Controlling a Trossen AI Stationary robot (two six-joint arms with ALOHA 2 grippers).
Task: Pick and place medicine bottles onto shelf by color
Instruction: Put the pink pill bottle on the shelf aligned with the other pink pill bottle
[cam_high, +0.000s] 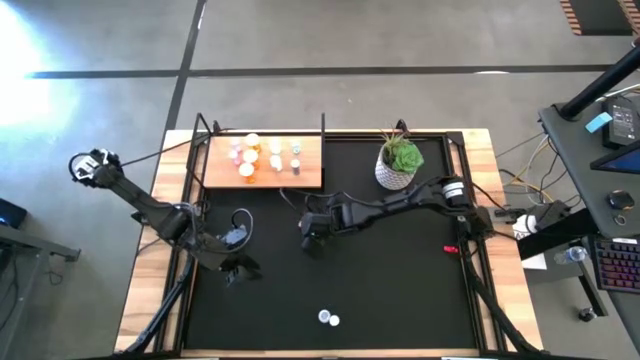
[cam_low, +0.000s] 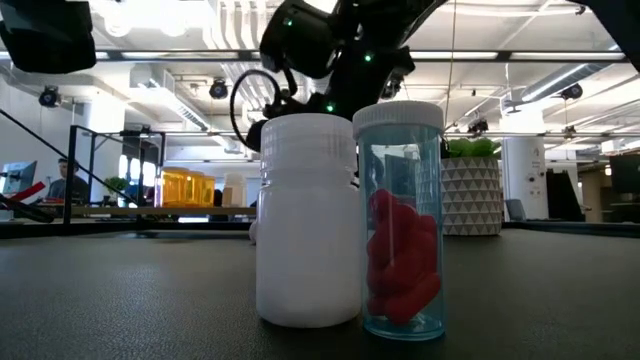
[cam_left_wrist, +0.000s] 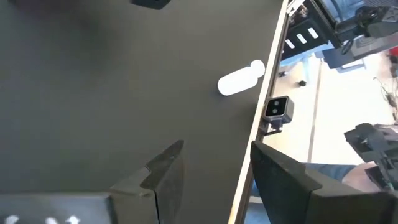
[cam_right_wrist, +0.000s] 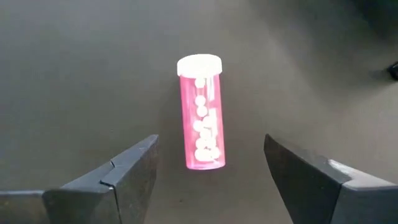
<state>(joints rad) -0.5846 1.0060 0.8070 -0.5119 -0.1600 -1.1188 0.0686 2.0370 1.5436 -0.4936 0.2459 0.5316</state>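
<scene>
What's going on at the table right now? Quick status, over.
Right pincer open, straddling a pink bottle lying on the mat. Left pincer open, empty, over the mat's left part. Several bottles already on the shelf. Nothing in the way.

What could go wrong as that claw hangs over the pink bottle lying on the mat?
The pink bottle lies on its side between the right gripper's open fingers, so it might roll away or slip as they close. The shelf already holds several bottles standing close together, so setting this one down could knock them over. Two bottles stand touching near the mat's front edge; a sweeping arm might topple them.
</scene>
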